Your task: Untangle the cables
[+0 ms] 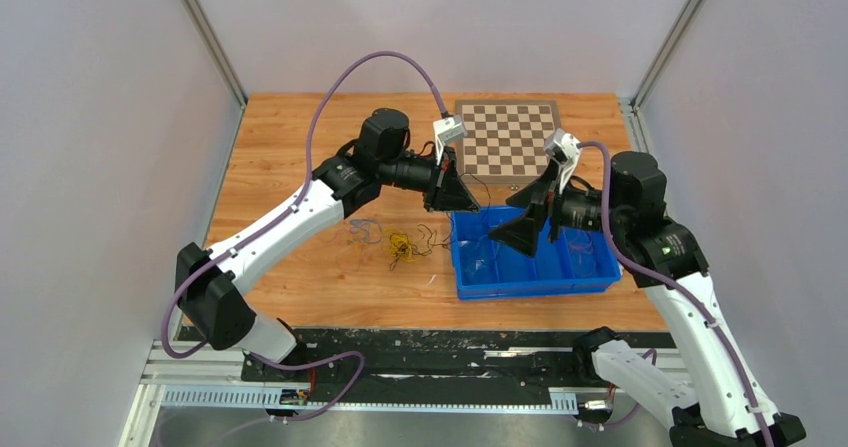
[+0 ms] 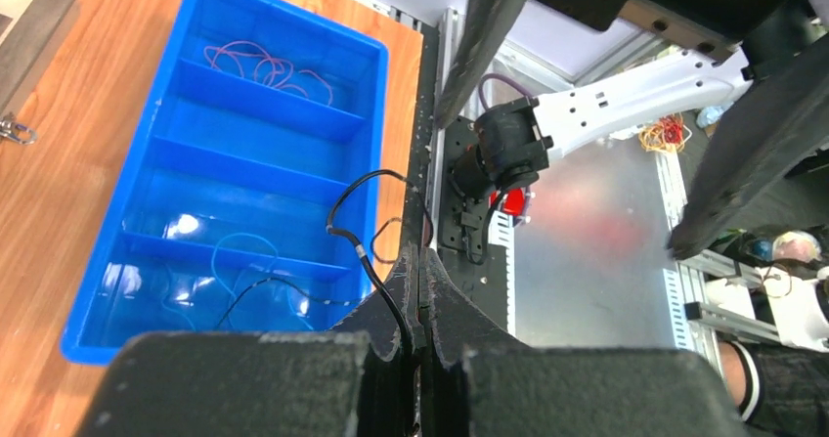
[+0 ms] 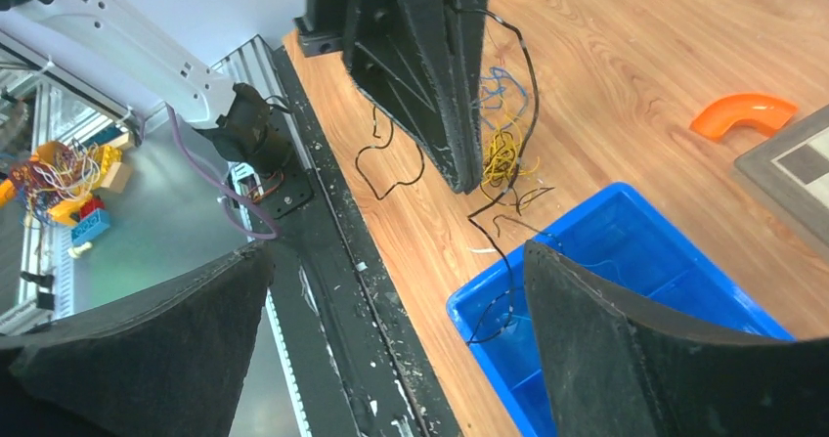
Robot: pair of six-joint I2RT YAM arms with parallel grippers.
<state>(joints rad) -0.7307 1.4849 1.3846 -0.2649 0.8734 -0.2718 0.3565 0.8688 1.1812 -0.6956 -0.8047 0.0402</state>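
My left gripper is shut on a thin black cable, pinched between its fingertips above the far left corner of the blue bin. In the right wrist view the black cable hangs from the left gripper and its end drops inside the bin's corner. A yellow tangle, purple-blue strands and another black strand lie on the table left of the bin. My right gripper is open and empty over the bin.
The bin has several compartments; a purple-red cable lies in one and a blue cable in another. A chessboard lies behind the bin. An orange curved piece lies beside the board.
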